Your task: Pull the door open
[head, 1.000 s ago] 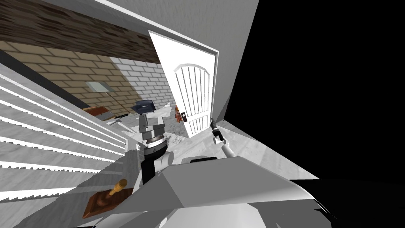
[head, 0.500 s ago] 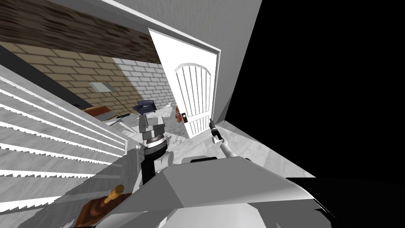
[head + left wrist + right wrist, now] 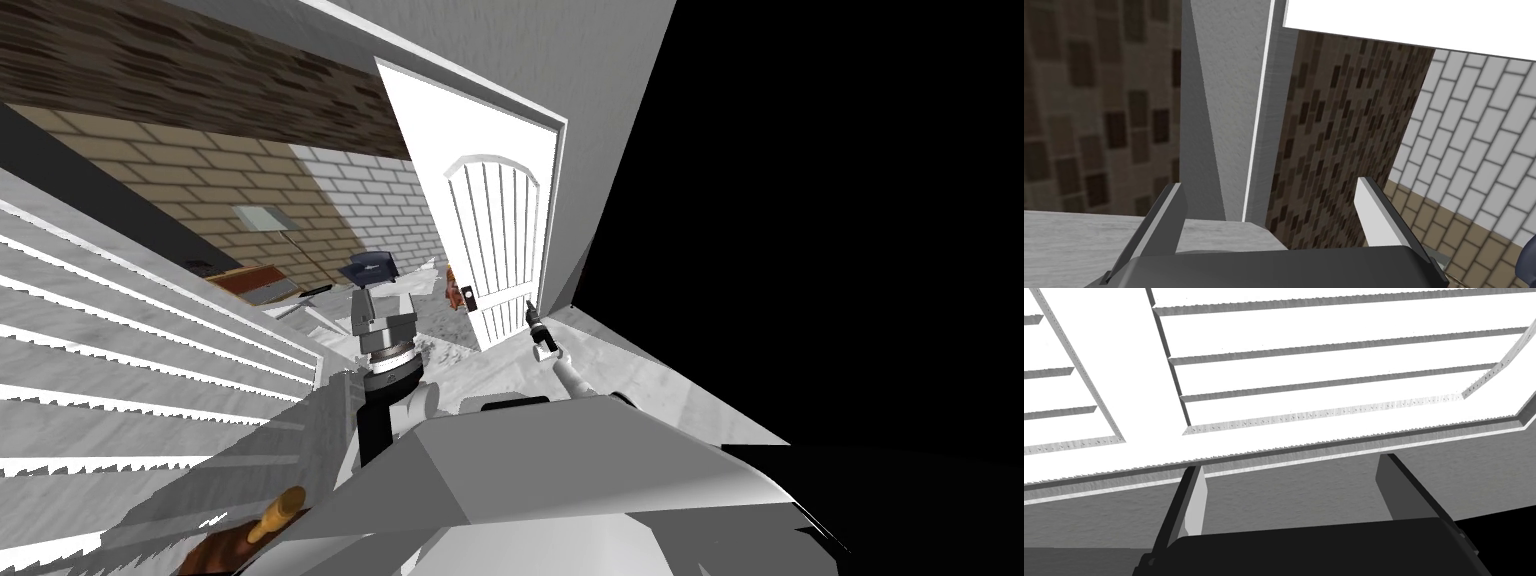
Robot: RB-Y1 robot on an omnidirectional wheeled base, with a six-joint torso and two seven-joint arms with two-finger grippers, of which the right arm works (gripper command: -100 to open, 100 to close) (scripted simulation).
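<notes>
The white door (image 3: 490, 230) with an arched, grooved panel stands ajar in its white frame. A dark handle plate (image 3: 463, 295) with a reddish-brown part sits on its free edge. My right gripper (image 3: 530, 308) is small and close to the door's face, on the hinge side and below the handle. Its wrist view shows it open (image 3: 1294, 488) and holding nothing, with a white grooved panel (image 3: 1324, 363) just ahead. My left gripper (image 3: 362, 305) is raised to the left of the door. It is open (image 3: 1269, 220) and faces a grey wall edge (image 3: 1239, 125).
A white slatted surface (image 3: 120, 330) runs along my left. Near my left side at the bottom lies a brown object with a tan knob (image 3: 270, 515). Through the doorway are brick walls and a dark blue object (image 3: 368, 268). A black area (image 3: 850, 250) lies to the right.
The whole head view has shifted, so I have moved a little. My right gripper has crept slightly closer to the door's face. The door stands much as before.
</notes>
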